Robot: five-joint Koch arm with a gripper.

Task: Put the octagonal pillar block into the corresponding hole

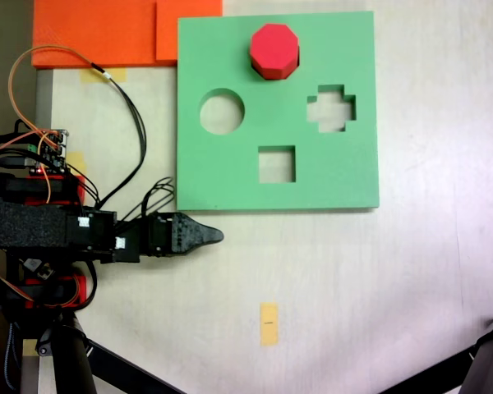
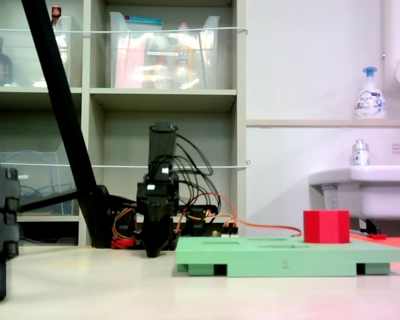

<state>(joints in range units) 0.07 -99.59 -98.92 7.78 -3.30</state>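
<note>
Near the top edge of the green board (image 1: 230, 176), sitting upright, the light, squashy octagonal pillar block (image 1: 274, 51), asking for gentle opposite-flat gripping, fingers (image 1: 216, 236) lower left, empty, seemingly closed.

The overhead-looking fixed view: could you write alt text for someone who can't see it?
A bright red eight-sided foam block stands at the top edge of a square green foam board with round, cross and square cutouts. The black robot arm's tool rests on the pale table below the board.

Matt foam block (image 1: 274, 51), matt board (image 1: 230, 176)
</note>
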